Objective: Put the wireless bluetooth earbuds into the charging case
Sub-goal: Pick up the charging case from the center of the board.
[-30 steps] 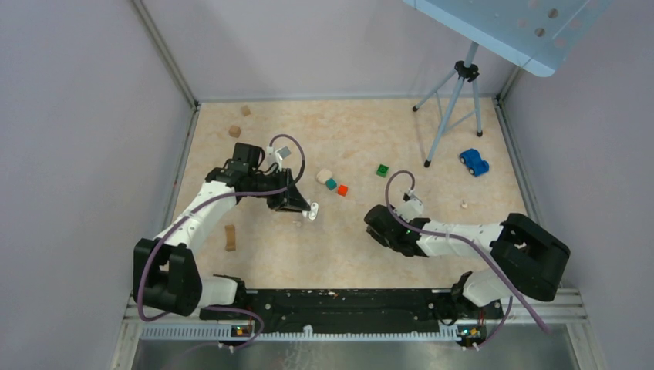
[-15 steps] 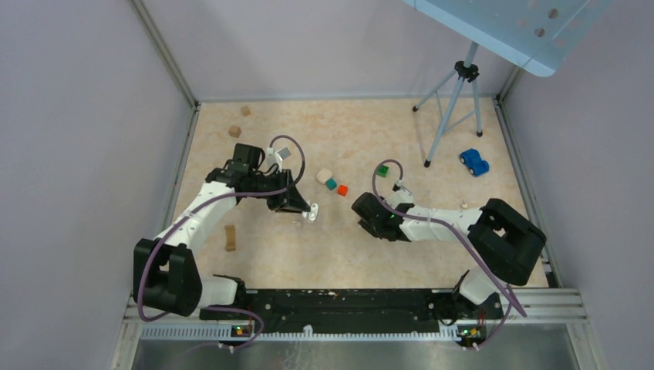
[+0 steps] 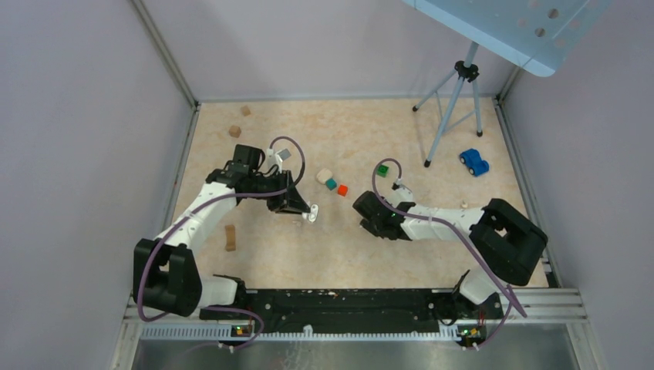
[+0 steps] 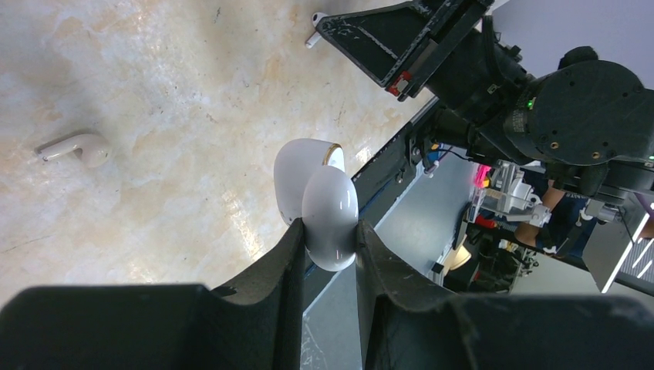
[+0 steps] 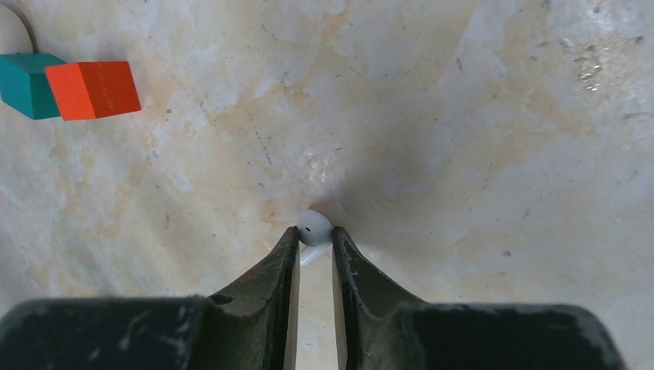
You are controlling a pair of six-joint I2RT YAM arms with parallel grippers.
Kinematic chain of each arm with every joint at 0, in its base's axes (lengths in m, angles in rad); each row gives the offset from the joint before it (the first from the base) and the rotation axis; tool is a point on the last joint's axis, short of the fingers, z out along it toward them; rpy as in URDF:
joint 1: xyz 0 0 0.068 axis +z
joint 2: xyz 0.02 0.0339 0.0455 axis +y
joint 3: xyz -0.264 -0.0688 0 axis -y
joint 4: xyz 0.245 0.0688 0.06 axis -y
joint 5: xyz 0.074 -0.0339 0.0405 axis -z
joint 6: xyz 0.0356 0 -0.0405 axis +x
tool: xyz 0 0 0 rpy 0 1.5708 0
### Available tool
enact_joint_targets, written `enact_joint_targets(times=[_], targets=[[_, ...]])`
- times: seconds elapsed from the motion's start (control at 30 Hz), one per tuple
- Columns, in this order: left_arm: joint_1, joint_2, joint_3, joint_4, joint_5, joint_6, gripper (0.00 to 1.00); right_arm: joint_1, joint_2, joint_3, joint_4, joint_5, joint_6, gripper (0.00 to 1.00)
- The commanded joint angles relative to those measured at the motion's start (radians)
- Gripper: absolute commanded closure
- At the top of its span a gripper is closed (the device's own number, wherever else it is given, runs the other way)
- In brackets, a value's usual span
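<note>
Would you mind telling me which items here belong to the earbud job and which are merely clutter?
Job: charging case in left gripper; earbud in right gripper; loose earbud.
Clutter: teal cube; orange cube; green cube; blue toy car; tripod; wooden block.

charging case in left hand, earbud near it; second earbud in right hand.

left pincer clamped, right pincer pinching, both arms outstretched
</note>
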Motion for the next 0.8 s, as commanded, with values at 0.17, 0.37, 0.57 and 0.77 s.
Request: enact_joint_targets(times=[0.17,0.37,0.57,0.77], targets=[[-0.063,0.075,-0.089,0.164,0.042,-0.077,1.0,-0.011,-0.145,-0.019,-0.113,0.049,-0.132,0.85],[-0.177,0.171,-0.058,0.307,0.02,-0.186,1.0,-0.011,-0.216,-0.02,-0.107,0.058,-0.253,0.86],[-0.251,0.306,0.0,0.387,-0.013,-0.217,1.0,-0.012,-0.267,0.007,-0.117,0.064,-0.372,0.86],[-0.297,0.382,0.034,0.435,-0.014,-0.232,1.0,-0.01,-0.305,0.005,-0.093,0.034,-0.386,0.86]])
